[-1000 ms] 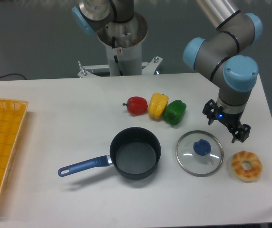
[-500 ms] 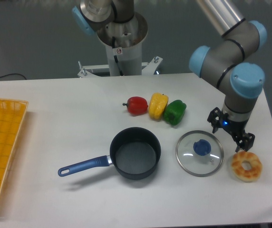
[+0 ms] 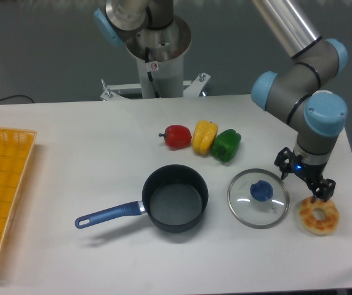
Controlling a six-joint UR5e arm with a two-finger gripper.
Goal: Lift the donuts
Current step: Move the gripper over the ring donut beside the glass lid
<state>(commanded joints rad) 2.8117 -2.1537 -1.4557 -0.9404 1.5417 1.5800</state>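
Hand over the donut at the right edge of the surface

The hand (image 3: 304, 179) hangs with fingers spread and empty, one fingertip just above the donut (image 3: 319, 216), which lies on the white surface (image 3: 71, 160) just right of the glass lid (image 3: 258, 198).

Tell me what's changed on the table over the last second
The gripper has moved right and down, and now sits open just over the donut's upper edge. Nothing has been grasped yet. The donut, glass lid, pot, three peppers and yellow basket stayed put.
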